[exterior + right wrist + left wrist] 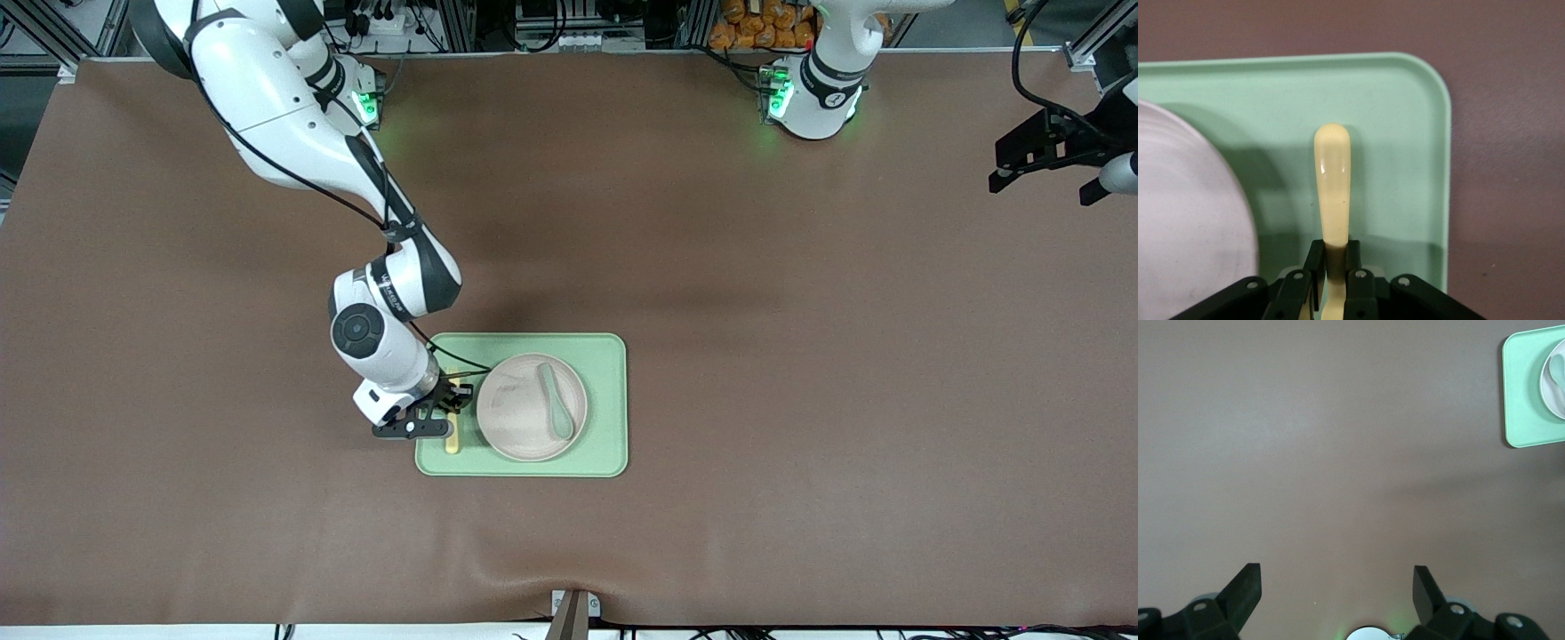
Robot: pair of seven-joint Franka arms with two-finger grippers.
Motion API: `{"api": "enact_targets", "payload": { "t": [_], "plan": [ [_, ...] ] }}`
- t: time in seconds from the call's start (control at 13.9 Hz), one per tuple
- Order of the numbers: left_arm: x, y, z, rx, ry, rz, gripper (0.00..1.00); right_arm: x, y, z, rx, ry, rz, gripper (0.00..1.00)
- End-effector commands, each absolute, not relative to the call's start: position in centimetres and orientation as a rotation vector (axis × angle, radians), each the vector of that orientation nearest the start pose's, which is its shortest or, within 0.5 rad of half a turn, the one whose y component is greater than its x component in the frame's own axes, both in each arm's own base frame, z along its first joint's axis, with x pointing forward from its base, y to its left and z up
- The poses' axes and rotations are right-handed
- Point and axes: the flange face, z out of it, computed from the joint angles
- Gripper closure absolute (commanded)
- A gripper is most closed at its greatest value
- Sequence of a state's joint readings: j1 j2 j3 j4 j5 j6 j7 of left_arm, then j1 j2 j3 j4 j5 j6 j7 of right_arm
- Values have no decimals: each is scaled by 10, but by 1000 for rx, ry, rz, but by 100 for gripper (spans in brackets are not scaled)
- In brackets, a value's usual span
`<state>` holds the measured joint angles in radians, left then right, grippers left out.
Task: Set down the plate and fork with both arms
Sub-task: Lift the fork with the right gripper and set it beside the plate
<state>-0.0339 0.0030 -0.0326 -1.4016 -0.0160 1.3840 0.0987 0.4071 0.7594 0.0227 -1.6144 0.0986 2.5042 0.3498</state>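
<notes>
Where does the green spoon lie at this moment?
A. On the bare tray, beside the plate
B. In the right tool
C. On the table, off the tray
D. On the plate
D: the front view shows the spoon lying on the plate, which sits on the tray.

One tray [605, 356], one plate [516, 418], one spoon [556, 404], one fork [452, 442], two arms.
</notes>
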Motion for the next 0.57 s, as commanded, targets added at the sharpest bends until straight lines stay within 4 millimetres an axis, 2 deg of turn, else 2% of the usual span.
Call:
{"api": "enact_targets", "payload": {
  "t": [0.0, 0.07, 0.22, 0.36, 0.43, 0.5],
  "plan": [
    [536, -34, 683, -3134, 261, 22, 0, 636, 291, 206, -3000, 67, -141, 15],
    [536, -33, 684, -3137, 257, 14, 0, 637, 291, 209, -2998, 88, -149, 0],
    [544, -31, 674, -3139, 252, 38, 0, 646, 289, 233, -2981, 74, -203, 0],
    [547, -32, 672, -3137, 257, 31, 0, 666, 271, 264, -2955, 101, -277, 0],
    [557, -33, 656, -3131, 267, 72, 0, 671, 267, 276, -2952, 85, -292, 0],
    [560, -32, 653, -3132, 255, 79, 0, 677, 261, 288, -2944, 95, -314, 0]
  ]
}}
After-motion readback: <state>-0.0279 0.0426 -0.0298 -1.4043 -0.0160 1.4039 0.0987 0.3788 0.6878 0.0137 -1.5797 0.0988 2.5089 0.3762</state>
